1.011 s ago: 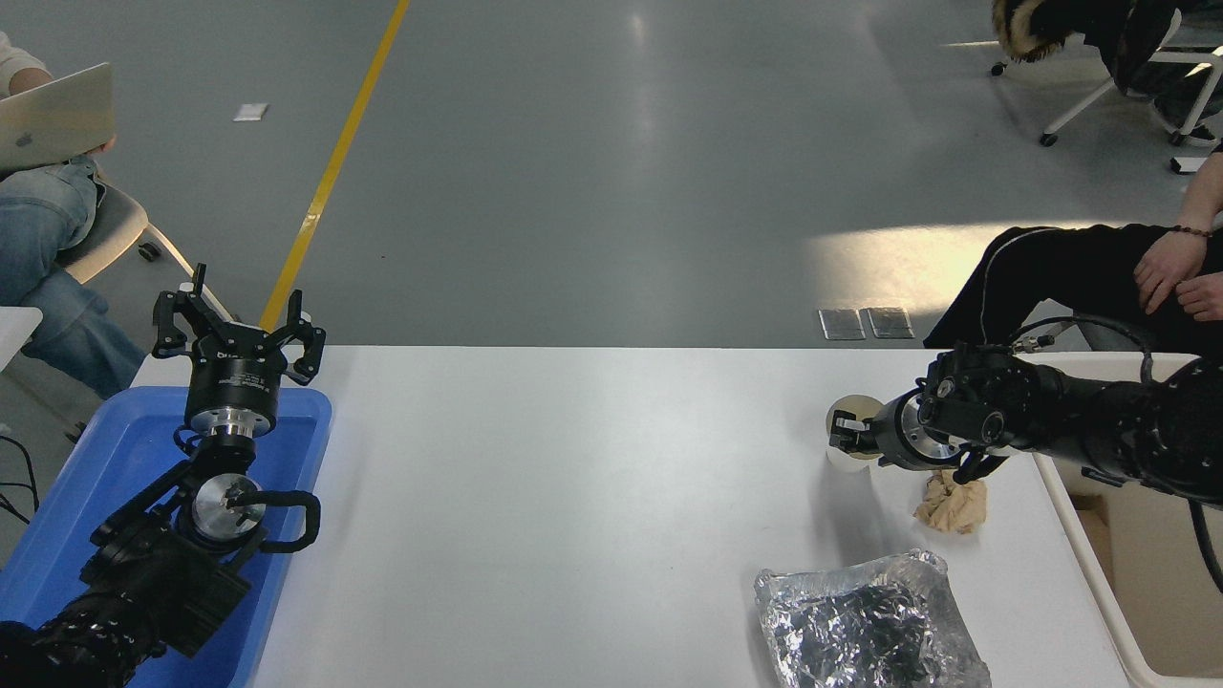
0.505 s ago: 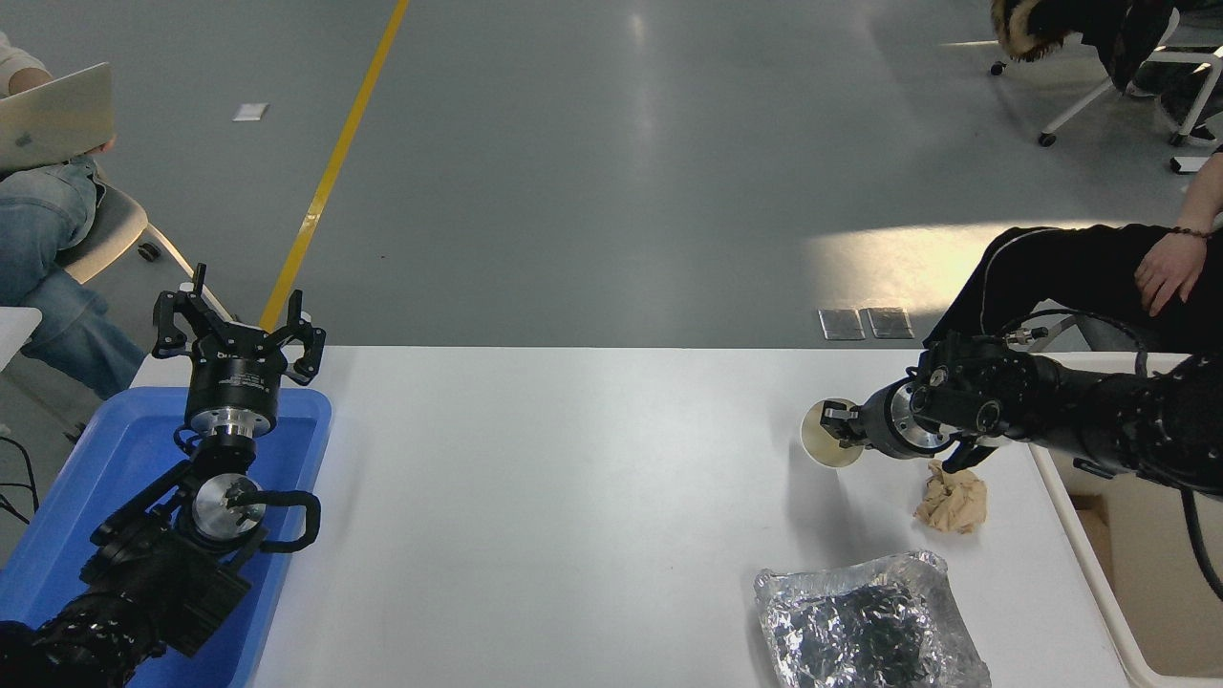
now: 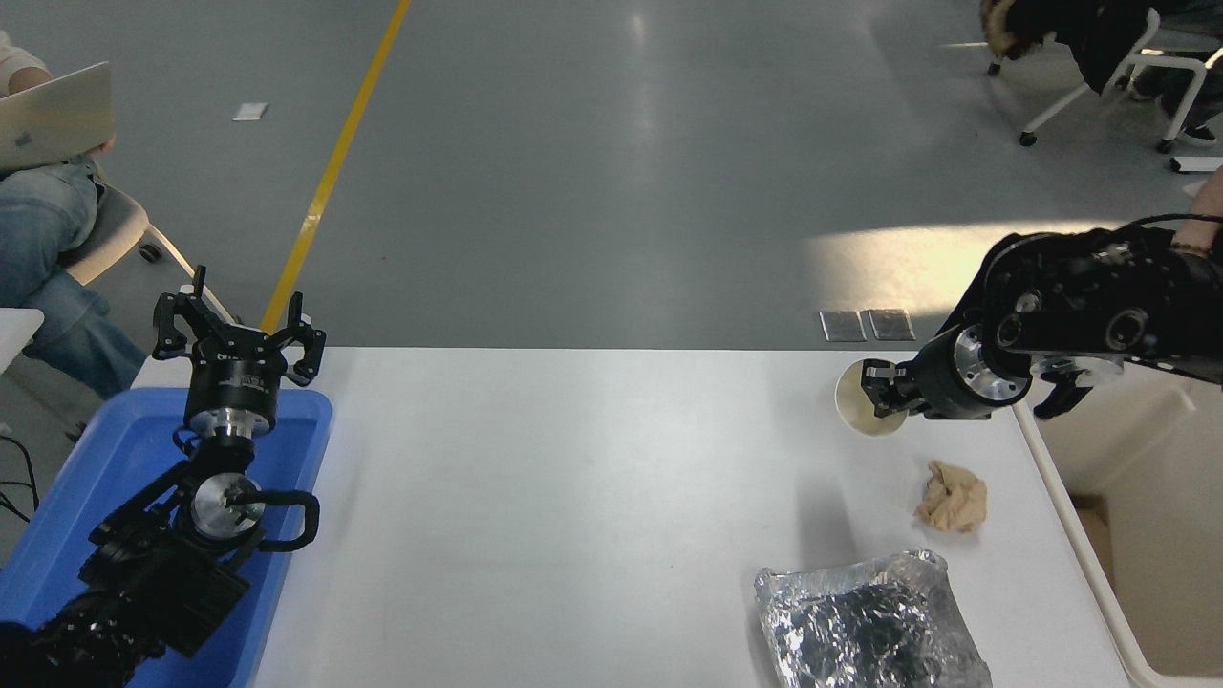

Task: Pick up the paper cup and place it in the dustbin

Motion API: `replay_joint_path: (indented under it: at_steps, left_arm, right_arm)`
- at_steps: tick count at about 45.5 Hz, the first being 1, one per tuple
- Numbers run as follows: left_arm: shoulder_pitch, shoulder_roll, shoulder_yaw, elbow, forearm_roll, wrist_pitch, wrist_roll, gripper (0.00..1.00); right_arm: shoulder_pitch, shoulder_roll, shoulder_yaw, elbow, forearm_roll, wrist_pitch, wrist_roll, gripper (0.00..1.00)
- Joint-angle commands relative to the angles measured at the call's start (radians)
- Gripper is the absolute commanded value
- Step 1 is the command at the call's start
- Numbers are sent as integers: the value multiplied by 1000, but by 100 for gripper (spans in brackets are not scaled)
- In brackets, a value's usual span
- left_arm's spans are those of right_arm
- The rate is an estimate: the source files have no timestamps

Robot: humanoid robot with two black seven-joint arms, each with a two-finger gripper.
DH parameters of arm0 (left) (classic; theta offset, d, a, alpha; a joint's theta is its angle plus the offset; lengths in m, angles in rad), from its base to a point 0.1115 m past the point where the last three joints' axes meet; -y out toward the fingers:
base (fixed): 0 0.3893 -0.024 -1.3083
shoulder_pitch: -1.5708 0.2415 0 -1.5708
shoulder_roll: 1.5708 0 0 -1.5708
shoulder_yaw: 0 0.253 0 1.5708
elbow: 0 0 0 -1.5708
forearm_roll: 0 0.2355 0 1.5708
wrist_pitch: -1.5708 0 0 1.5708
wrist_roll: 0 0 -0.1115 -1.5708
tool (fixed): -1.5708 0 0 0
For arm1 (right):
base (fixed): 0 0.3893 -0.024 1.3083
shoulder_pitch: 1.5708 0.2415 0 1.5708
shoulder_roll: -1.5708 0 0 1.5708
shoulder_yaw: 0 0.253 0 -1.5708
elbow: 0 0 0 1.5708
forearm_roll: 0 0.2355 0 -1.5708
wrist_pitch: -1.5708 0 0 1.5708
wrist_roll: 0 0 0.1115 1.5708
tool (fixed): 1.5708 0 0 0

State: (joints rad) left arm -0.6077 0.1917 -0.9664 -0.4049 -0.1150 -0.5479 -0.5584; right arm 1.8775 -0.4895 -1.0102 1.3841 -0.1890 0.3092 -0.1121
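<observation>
1. Tabletop, a white rectangular table (image 3: pixel 573 497), is filling the lower half of the view, with grey polished flooring and a yellow floor line (image 3: pixel 334 162) running away beyond its far edge
2. People are sitting at the far corners: one in blue jeans (image 3: pixel 43 248) with a laptop at the top left, another only partly showing at the right edge
3. Black right gripper (image 3: pixel 884 399) is reaching in from the right edge with its fingers clamped on the rim of the small white tapered paper cup (image 3: pixel 865 413), holding it lifted and tipped so its cream inside is facing the camera, near the table's far right corner
4. Large off-white rectangular plastic dustbin (image 3: pixel 1070 535) is standing just off the table's right side, its thick rim running alongside the table edge, close beside the cup
5. Crumpled tan paper wad (image 3: pixel 951 497) and crinkled silver foil tray (image 3: pixel 869 626) are lying nearer the camera, apart from the cup
6. Black left gripper (image 3: pixel 239 330) is hanging parked over the blue plastic tray (image 3: pixel 124 449) at the lower left, its fingers spread wide, leaving the table's whole middle open
</observation>
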Motion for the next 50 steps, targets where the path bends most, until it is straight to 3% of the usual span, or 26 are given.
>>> replay_joint_path:
  at_steps: [1, 13, 26, 35, 40, 50]
  left_arm:
    - [0, 0, 0, 0, -2, 0, 0, 99]
    - [0, 0, 0, 0, 0, 0, 0, 99]
    - [0, 0, 0, 0, -2, 0, 0, 99]
    - [0, 0, 0, 0, -2, 0, 0, 99]
    - [0, 0, 0, 0, -2, 0, 0, 99]
    - [0, 0, 0, 0, -2, 0, 0, 99]
  right_arm:
    - [406, -86, -162, 296, 3, 97, 8, 0]
    - [715, -96, -226, 336, 43, 343, 28, 0]
    - [815, -95, -237, 336, 66, 427, 38, 0]
    - [677, -101, -242, 297, 48, 367, 34, 0]
    - [436, -116, -268, 132, 17, 228, 29, 0]
    - [66, -127, -255, -176, 33, 90, 29, 0]
